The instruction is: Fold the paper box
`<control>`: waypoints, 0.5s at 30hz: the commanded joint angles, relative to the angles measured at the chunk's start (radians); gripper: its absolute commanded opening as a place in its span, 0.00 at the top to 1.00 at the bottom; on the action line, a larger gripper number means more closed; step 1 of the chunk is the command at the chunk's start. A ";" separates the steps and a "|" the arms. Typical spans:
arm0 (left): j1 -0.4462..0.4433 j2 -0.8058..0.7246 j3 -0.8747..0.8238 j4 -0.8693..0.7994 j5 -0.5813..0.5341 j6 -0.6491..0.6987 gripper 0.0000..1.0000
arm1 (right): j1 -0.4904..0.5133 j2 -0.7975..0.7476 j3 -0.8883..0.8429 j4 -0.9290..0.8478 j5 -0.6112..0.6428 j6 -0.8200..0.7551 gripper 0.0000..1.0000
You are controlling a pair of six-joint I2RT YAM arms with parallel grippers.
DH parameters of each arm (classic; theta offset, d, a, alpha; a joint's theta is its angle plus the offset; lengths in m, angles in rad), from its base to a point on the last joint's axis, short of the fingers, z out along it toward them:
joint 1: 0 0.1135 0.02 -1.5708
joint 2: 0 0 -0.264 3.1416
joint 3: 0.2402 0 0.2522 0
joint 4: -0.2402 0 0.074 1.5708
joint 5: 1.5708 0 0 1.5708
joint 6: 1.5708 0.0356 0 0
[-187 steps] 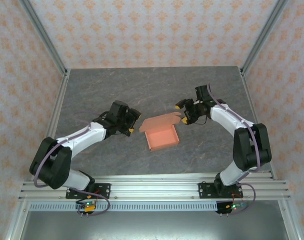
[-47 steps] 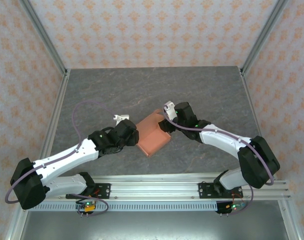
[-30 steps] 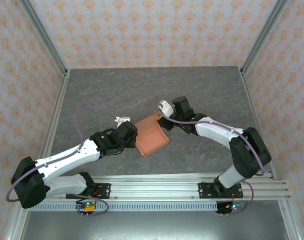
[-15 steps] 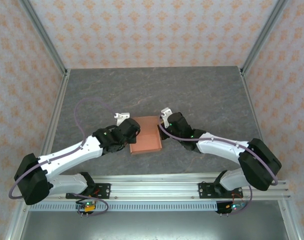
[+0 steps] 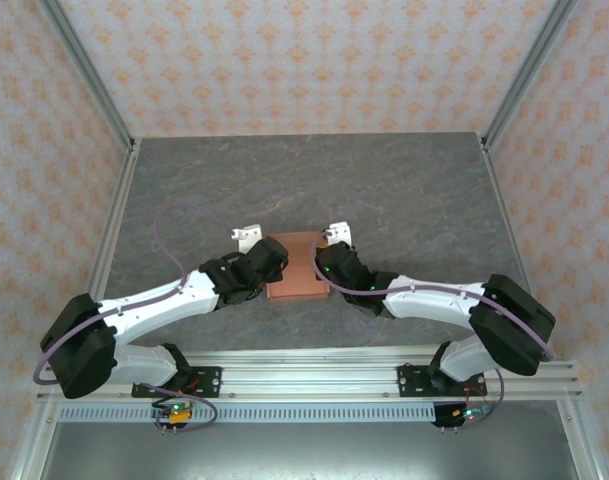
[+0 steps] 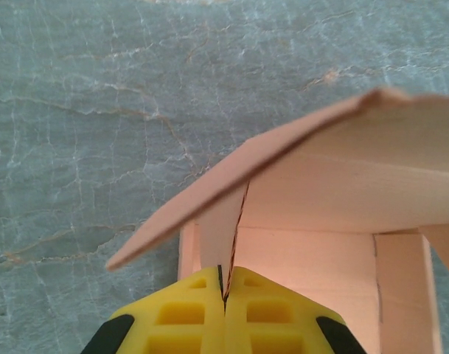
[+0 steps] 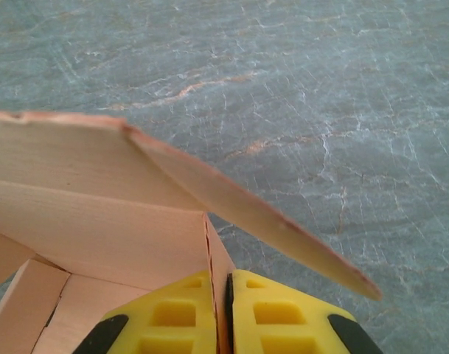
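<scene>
Far half of the table (image 5: 384, 180) lies open. At mid-table the box (image 5: 297, 265) stands between left end effector (image 5: 273, 268) and right end effector (image 5: 323, 268), blocking sideways passage.

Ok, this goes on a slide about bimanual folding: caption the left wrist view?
Left gripper shut on a thin side flap of the paper box, lid panel slanting above, grey table beyond.

From above, the white left arm (image 5: 174, 298) and right arm (image 5: 424, 297) cover the side edges of the salmon-orange thin card box (image 5: 296, 265); up close it runs off frame.
</scene>
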 commanded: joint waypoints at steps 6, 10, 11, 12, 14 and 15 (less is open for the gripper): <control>-0.039 0.026 -0.114 0.140 -0.062 -0.108 0.99 | 0.015 -0.026 0.033 -0.079 0.034 0.115 0.85; -0.064 0.017 -0.149 0.164 -0.114 -0.134 0.99 | 0.016 -0.066 0.023 -0.107 0.052 0.155 0.84; -0.072 0.016 -0.148 0.163 -0.124 -0.136 0.99 | 0.015 -0.065 0.028 -0.123 0.051 0.170 0.83; -0.081 0.015 -0.145 0.159 -0.139 -0.139 0.99 | 0.016 -0.061 0.040 -0.147 0.046 0.200 0.81; -0.096 0.014 -0.135 0.148 -0.162 -0.143 0.99 | 0.016 -0.045 0.058 -0.170 0.009 0.264 0.75; -0.101 0.014 -0.128 0.136 -0.173 -0.147 0.99 | 0.016 -0.038 0.066 -0.181 -0.009 0.302 0.73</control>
